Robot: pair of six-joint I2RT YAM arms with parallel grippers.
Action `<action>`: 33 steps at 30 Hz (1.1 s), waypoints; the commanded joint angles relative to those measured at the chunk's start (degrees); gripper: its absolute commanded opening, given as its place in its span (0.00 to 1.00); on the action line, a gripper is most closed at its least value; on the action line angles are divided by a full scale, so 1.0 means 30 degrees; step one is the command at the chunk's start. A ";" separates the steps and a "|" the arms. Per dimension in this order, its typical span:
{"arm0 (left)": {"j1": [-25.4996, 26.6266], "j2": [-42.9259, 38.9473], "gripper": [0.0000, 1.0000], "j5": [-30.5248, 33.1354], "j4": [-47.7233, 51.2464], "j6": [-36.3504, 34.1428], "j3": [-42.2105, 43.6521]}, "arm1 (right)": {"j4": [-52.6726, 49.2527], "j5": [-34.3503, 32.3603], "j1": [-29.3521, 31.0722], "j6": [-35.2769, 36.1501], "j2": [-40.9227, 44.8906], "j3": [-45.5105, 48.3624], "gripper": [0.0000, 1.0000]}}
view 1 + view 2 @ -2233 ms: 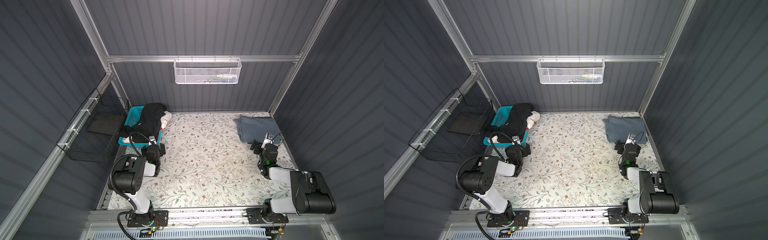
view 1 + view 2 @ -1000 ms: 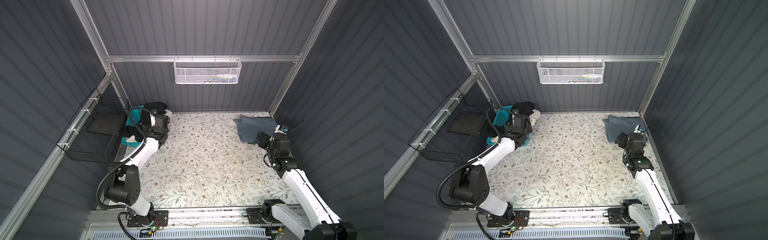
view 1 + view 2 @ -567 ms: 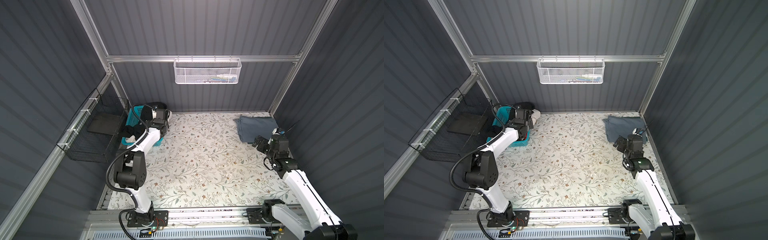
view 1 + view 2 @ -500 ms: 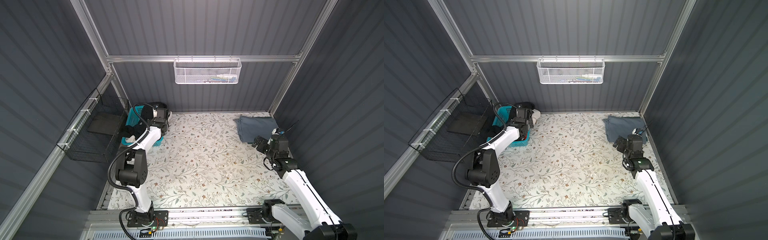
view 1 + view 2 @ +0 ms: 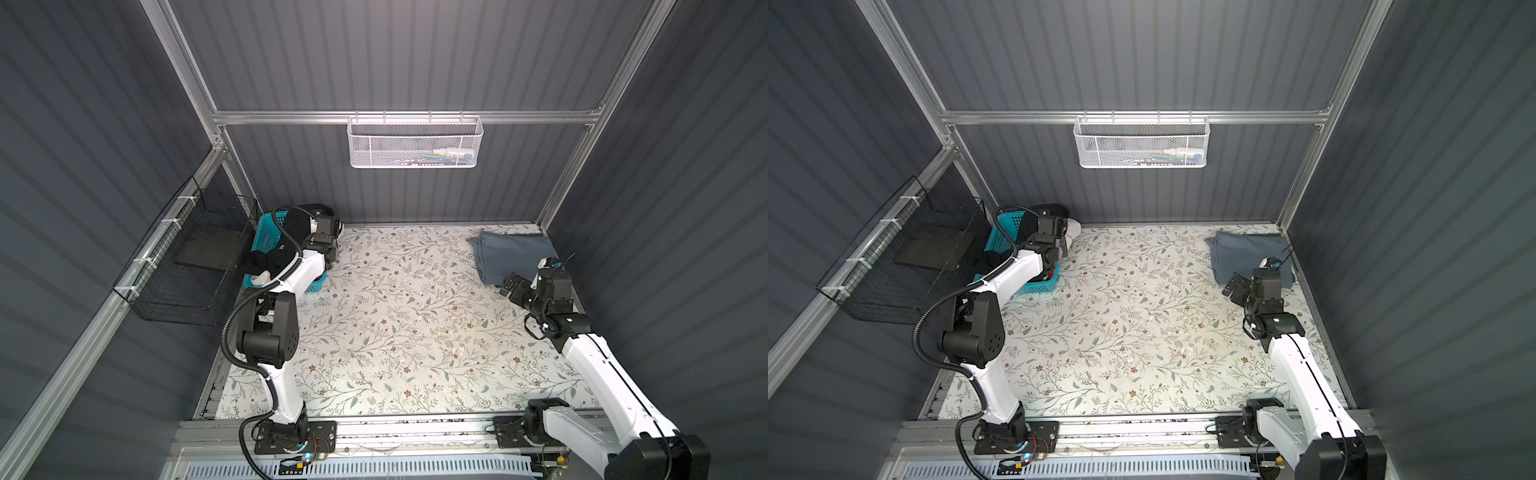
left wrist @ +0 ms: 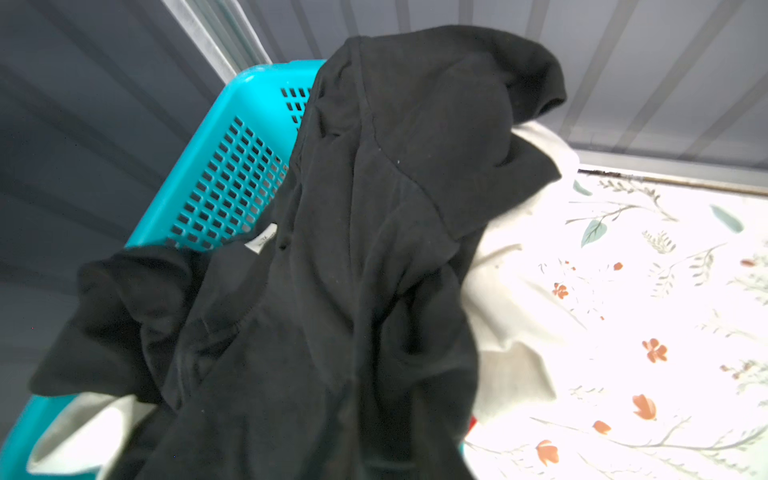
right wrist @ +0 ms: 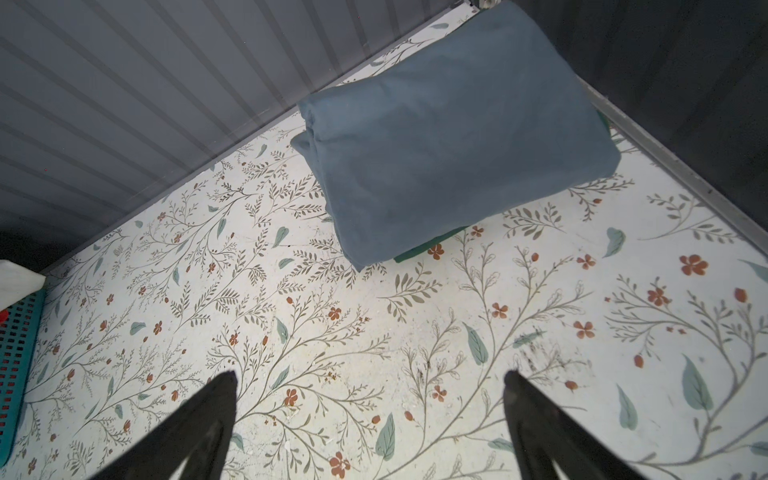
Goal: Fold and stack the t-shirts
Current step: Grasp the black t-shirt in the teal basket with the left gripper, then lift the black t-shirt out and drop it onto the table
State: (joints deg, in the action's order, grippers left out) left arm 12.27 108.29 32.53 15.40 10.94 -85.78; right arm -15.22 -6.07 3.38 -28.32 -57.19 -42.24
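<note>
At the back left corner of a table (image 5: 415, 332) covered in a flowered pattern, seen from above in both top views, a teal plastic basket (image 5: 266, 232) (image 5: 998, 241) stands against the wall. A black t-shirt (image 5: 270, 257) is heaped in it and hangs over its rim. The left claw (image 5: 328, 245) reaches in over the basket's near edge, mostly hidden by its own arm. Its wrist camera shows mostly the black t-shirt (image 6: 374, 249) close up, draped across the basket wall (image 6: 232, 166), and this claw is closing, though I cannot tell whether it is gripping cloth. A white t-shirt (image 6: 511, 291) lies under the black one and spills onto the table, and a sliver of red cloth (image 6: 471, 423) peeks out beside it. Toward the back right corner of both top views, a blue-grey t-shirt (image 5: 511, 253) (image 5: 1241, 253) lies folded into a neat rectangle on the table. The right claw (image 5: 514, 289) (image 5: 1235, 286) hovers just in front of it, above the bare table. Its wrist camera shows the two dark fingers (image 7: 199, 415) spread wide with nothing between them. That view also shows the blue-grey t-shirt (image 7: 449, 137) and a thin green edge (image 7: 428, 249) showing from beneath it. A white wire basket (image 5: 415, 145) hangs on the back wall.
</note>
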 commanded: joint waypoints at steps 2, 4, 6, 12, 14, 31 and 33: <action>-0.0136 0.0190 0.00 -0.0211 -0.0011 -0.0756 -0.0812 | -0.0396 0.0269 0.0046 -0.0228 -0.0039 -0.0368 0.99; -0.0136 0.0100 0.00 -0.0147 -0.0043 -0.0839 -0.0883 | -0.0406 0.0235 0.0046 -0.0256 -0.0009 -0.0313 0.99; -0.0136 -0.0148 0.00 -0.0129 -0.0245 -0.0947 -0.0762 | -0.0382 0.0183 0.0050 -0.0251 -0.0009 -0.0255 0.99; -0.0136 -0.1196 0.00 -0.0059 -0.0479 -0.0706 -0.0474 | -0.0351 0.0317 0.0046 -0.0375 -0.0069 -0.0141 0.99; -0.0092 -0.1854 0.00 -0.0270 -0.0518 -0.0432 -0.0434 | -0.0341 0.0344 0.0046 -0.0344 -0.0075 -0.0159 0.99; 0.4870 -0.7267 0.00 -0.2358 -0.1135 -0.3178 -0.4255 | 0.0239 0.1376 0.0046 -0.0874 -0.0623 -0.0252 0.99; 0.6125 -0.7571 0.00 -0.2922 -0.1497 -0.4012 -0.4692 | 0.0284 0.1392 0.0046 -0.0941 -0.0655 -0.0275 0.99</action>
State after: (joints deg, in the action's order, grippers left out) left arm 26.00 88.38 28.16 15.27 3.29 -96.14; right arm -14.85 -2.74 3.38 -30.44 -58.89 -42.24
